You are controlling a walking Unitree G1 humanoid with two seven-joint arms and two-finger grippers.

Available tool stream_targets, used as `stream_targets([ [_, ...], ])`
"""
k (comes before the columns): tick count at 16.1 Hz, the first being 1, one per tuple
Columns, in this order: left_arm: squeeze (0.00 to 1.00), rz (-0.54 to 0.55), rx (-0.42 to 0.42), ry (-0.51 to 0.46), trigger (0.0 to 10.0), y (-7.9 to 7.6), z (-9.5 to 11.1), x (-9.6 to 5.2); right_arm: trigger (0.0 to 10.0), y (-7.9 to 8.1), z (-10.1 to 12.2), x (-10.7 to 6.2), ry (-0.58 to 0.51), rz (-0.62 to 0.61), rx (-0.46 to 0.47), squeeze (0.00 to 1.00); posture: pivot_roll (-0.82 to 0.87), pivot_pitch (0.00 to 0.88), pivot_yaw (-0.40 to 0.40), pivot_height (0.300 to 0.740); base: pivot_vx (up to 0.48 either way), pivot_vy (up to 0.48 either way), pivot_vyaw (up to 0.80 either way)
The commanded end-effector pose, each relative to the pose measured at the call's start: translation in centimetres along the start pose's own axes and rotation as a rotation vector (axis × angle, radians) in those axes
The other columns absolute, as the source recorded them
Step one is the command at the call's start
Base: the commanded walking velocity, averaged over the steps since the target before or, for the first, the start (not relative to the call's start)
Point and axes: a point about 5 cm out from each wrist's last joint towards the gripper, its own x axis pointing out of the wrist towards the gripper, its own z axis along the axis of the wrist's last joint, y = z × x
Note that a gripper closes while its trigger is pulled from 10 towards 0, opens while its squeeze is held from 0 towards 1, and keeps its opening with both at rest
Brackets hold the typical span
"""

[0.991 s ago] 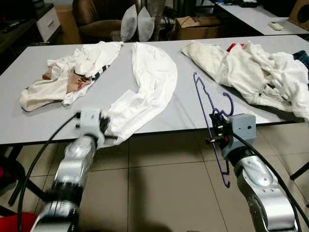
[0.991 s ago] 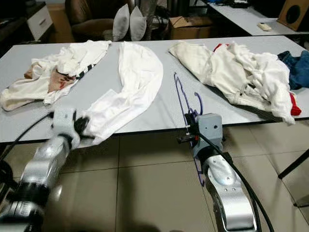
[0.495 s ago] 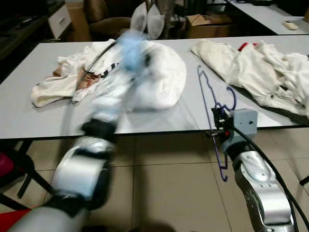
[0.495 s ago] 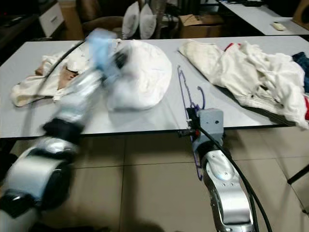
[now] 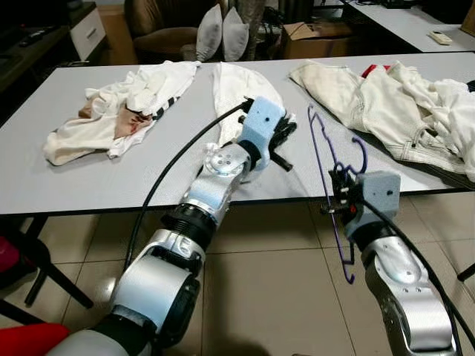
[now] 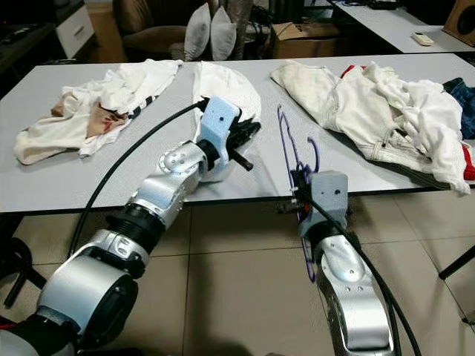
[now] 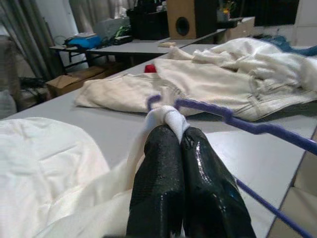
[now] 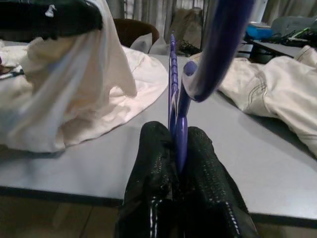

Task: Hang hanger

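Observation:
A long white garment (image 5: 236, 90) lies across the grey table (image 5: 111, 185). My left gripper (image 5: 288, 132) is shut on one end of it, lifted just above the table's front part; in the left wrist view the cloth (image 7: 167, 115) bunches at the fingertips (image 7: 158, 148). A thin purple hanger (image 5: 320, 141) stands on edge just right of that gripper, its lower part hanging past the table edge. My right gripper (image 5: 338, 191) is shut on the hanger below its hook, at the table's front edge. In the right wrist view the hanger (image 8: 218, 44) rises from between the fingers (image 8: 151, 153).
A heap of white clothes (image 5: 122, 104) lies at the table's left. A cream jacket and more laundry (image 5: 378, 100) cover the right side. Behind the table are two grey pillows (image 5: 221, 33), an armchair and a cardboard box (image 5: 319, 37). Tiled floor (image 5: 267, 297) runs below.
My left arm has swung from the table's front left edge to the right, pulling the white garment's end over toward the hanger. The right gripper still holds the hanger in about the same place.

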Motion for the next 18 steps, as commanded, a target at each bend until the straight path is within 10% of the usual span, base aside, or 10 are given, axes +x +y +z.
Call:
stream_targets([
  [1,0.0,0.001,0.032,0.014,10.0,0.0,0.0,0.1,10.0,0.3,0.3,0.0,-0.004,0.013,-0.01,0.0,-0.26,0.0,0.047,0.74,0.0,0.0,0.0],
  [5,0.07,-0.042,-0.071,0.013,10.0,-0.1,-0.2,0.1,10.0,0.3,0.3,0.0,-0.002,0.02,-0.012,0.0,-0.26,0.0,0.041,0.74,0.0,0.0,0.0],
  [6,1.0,-0.053,-0.086,0.011,10.0,-0.1,-0.2,0.1,10.0,0.3,0.3,0.0,-0.001,0.021,-0.014,0.0,-0.26,0.0,0.04,0.74,0.0,0.0,0.0],
  [18,1.0,-0.303,-0.227,0.007,10.0,-2.5,-0.6,-0.3,10.0,0.0,0.5,0.1,-0.005,-0.009,-0.028,0.0,-0.26,0.0,0.037,0.74,0.0,0.0,0.0],
])
